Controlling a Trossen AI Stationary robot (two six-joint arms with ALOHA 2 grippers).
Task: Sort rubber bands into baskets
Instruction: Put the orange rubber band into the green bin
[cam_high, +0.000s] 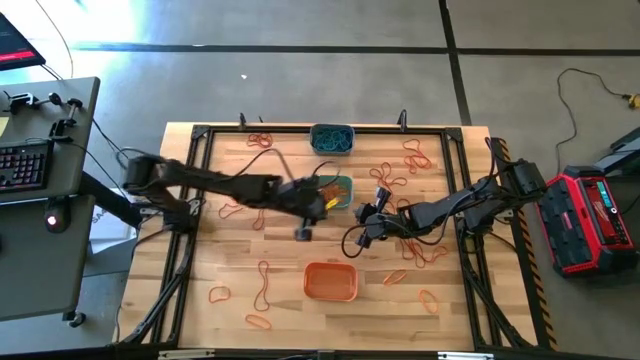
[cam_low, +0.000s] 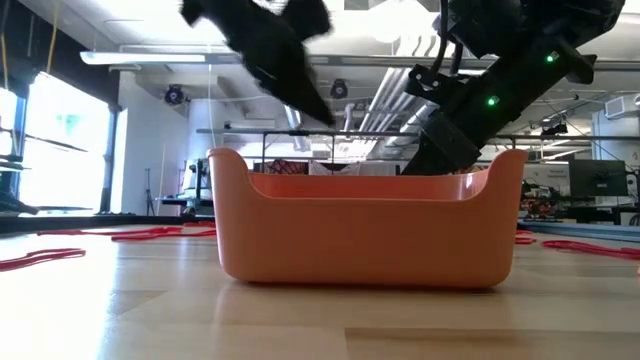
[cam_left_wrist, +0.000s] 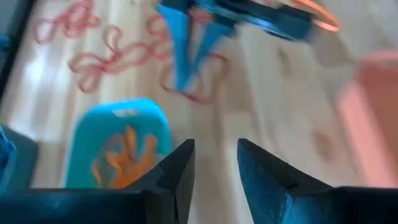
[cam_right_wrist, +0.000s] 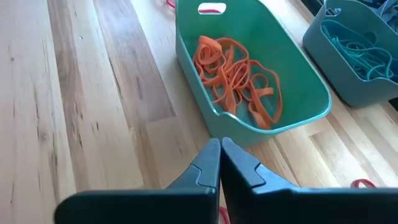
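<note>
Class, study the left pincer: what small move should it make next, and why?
Probably swing toward the loose red rubber band at the front left of the table and descend. The left pincer is open and empty, and that band lies unsorted on the table.
</note>
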